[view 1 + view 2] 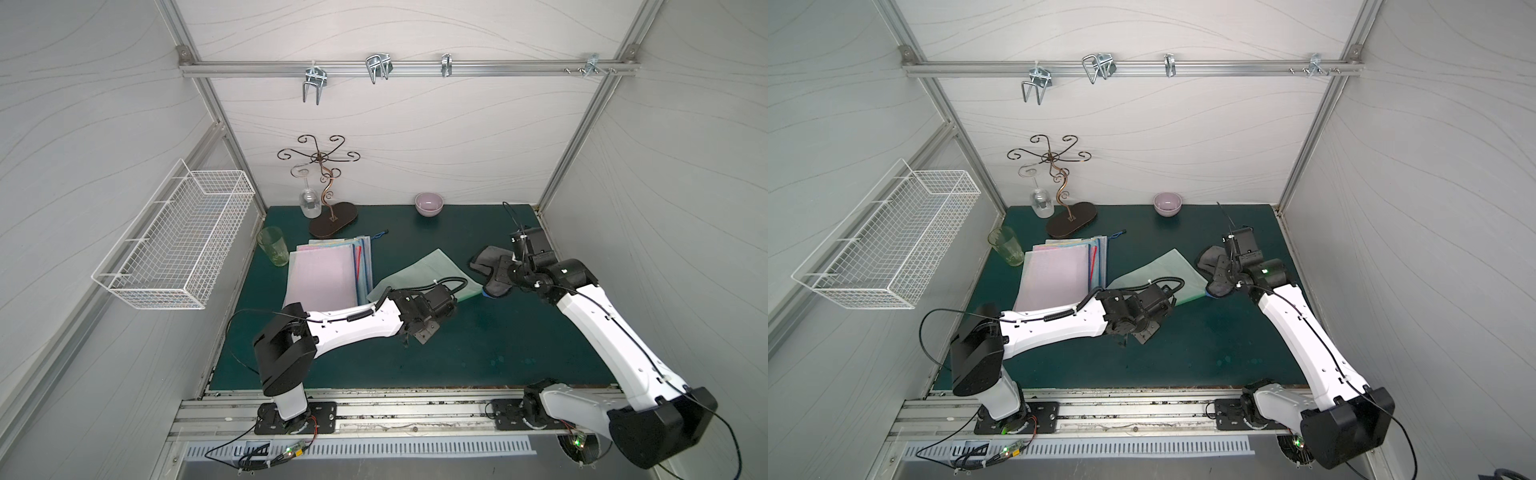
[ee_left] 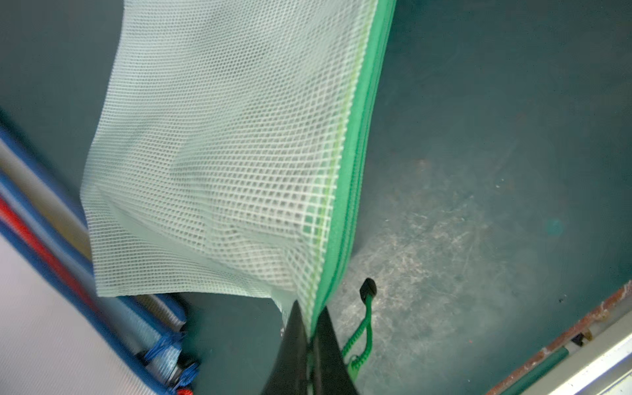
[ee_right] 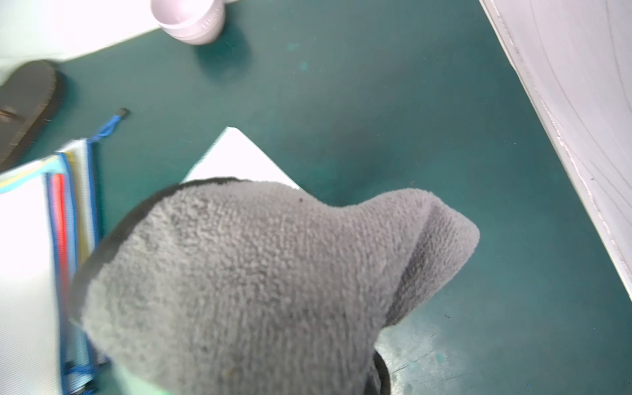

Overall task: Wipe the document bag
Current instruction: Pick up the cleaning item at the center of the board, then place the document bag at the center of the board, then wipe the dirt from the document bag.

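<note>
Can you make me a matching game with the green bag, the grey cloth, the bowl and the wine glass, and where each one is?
1. green bag
2. grey cloth
3. bowl
4. wine glass

A. hanging upside down on the wire stand
B. pinched in the left claw
C. sitting at the far edge of the mat
D. held in the right claw

Pairs: 1-B, 2-D, 3-C, 4-A
</note>
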Controlling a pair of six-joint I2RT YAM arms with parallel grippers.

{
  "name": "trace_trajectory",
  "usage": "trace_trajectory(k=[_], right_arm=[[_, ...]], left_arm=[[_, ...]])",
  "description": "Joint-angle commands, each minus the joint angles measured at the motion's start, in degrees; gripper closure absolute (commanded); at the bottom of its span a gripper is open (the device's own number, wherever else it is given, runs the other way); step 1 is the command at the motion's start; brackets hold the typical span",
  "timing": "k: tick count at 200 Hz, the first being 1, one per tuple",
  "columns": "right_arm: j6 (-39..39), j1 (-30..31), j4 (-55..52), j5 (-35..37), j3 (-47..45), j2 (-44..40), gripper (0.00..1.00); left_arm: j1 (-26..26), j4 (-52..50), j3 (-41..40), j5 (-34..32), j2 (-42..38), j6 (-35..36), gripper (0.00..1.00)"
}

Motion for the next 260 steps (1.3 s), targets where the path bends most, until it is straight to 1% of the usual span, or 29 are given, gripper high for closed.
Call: trace_trajectory(k=[1,9,27,35,50,67,91,101,112,127,136,147,166,182,193,204,211,231,244,260], right_arm=[[-1.37,1.42,-0.9,-2.17,1.82,2.84,1.0],[-3.2,2.26,1.47,-4.31,1.29,3.29,1.0],[-3.53,2.38,2.57,-12.67,2.61,8.4,1.0],[-3.71,2.68,4.95,-16.92,1.74,10.44,1.0],[-2.31,2.83,9.78,-24.66,-0.22,14.39,1.0],[-0.59,3.52,12.8,-30.51,-1.33,20.1,1.0],[0.85,4.28,13.75,-30.88,-2.52,27.0,1.0],[0.64,4.28,13.47,-30.33,-2.62,29.29,1.0],[0.34,4.24,12.24,-28.61,-2.23,31.27,1.0],[0.16,4.06,11.53,-26.91,-2.41,32.44,1.0],[0.24,4.06,11.42,-25.84,-2.69,32.39,1.0],[0.12,4.04,11.37,-25.09,-2.79,32.24,1.0],[-0.17,4.15,11.05,-24.26,-2.59,32.6,1.0],[-0.44,4.77,10.94,-24.97,-2.1,33.02,1.0],[-0.71,6.13,10.74,-24.83,-1.15,32.93,1.0],[-1.03,7.65,10.46,-26.13,0.3,32.93,1.0],[-1.17,8.81,10.78,-26.74,1.24,32.71,1.0],[-1.58,12.16,10.27,-28.27,4.81,34.18,1.0],[-1.62,13.53,9.88,-31.18,7.02,37.0,1.0],[-1.17,15.16,10.19,-32.27,8.86,40.56,1.0]], left_arm=[[-0.25,4.13,0.29,4.49,1.82,6.02,1.0],[-0.25,4.49,-0.69,5.13,2.07,6.19,1.0],[-0.25,5.51,-3.03,6.78,1.48,6.42,1.0],[-0.29,6.1,-4.02,7.58,1.1,6.6,1.0],[-0.25,7.0,-5.58,7.95,0.17,6.39,1.0],[-0.24,6.73,-6.3,8.12,-0.08,6.43,1.0],[-0.25,6.23,-6.83,7.77,-0.46,5.79,1.0],[-0.25,6.16,-6.94,7.43,-1.04,5.26,0.91],[-0.25,5.39,-6.7,7.12,-1.68,4.26,0.76],[-0.16,4.78,-6.97,7.38,-3.68,2.12,0.64],[0.43,4.8,-7.53,8.5,-5.24,0.08,0.6],[2.55,5.96,-9.09,11.23,-7.51,-3.42,0.6],[9.19,8.55,-12.56,18.21,-10.44,-9.36,0.62],[15.11,13.0,-15.91,24.41,-11.61,-13.34,0.7],[17.64,13.46,-15.97,26.03,-10.04,-14.94,0.82],[20.15,12.13,-14.41,29.31,-6.55,-15.66,0.94],[21.3,11.14,-13.34,30.59,-4.15,-16.03,1.0],[22.76,9.74,-11.22,31.39,-0.17,-16.97,1.0],[23.34,9.74,-10.86,31.38,1.11,-17.76,1.0],[23.65,9.24,-10.23,31.13,2.63,-18.41,1.0]])
